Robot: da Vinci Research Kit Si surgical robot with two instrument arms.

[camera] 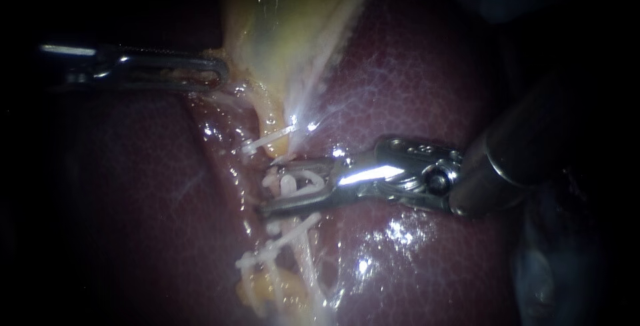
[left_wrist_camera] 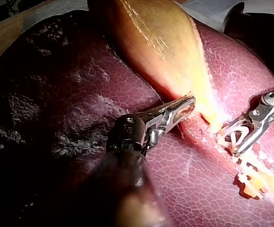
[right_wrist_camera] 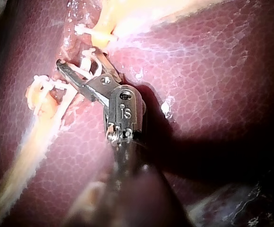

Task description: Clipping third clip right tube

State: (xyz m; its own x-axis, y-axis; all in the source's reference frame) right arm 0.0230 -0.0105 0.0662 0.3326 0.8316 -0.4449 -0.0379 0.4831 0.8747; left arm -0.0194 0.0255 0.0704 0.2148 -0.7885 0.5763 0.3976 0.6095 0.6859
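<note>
Endoscope view shows the dark red liver (camera: 433, 86) filling the field, with the pale yellow gallbladder (camera: 293, 13) at 12 o'clock. The left instrument (camera: 217, 74) enters from about 9 o'clock. Its claw is closed narrow on the lower edge of the gallbladder, at 10 o'clock from the centre.

From the gallbladder a thin yellowish tube (camera: 272, 123) goes down toward 6 o'clock. The right instrument (camera: 268, 187) enters from 3 o'clock, and its claw sits close to the centre, at the tube. This claw stands rather wide and holds a white clip (camera: 297, 183) in an open V form, with both halves of the claw touching it. Whether the legs of this clip go fully around the tube, I cannot tell.

One closed clip, the upper clip (camera: 270, 141), lies across the tube at 11 o'clock from the right claw. Another, the lower clip (camera: 293, 231), lies across it at 6 o'clock, just beside that claw.

Left wrist view agrees: the left claw bites the gallbladder edge, and the right claw carries the open white clip. The two instruments are apart.
</note>
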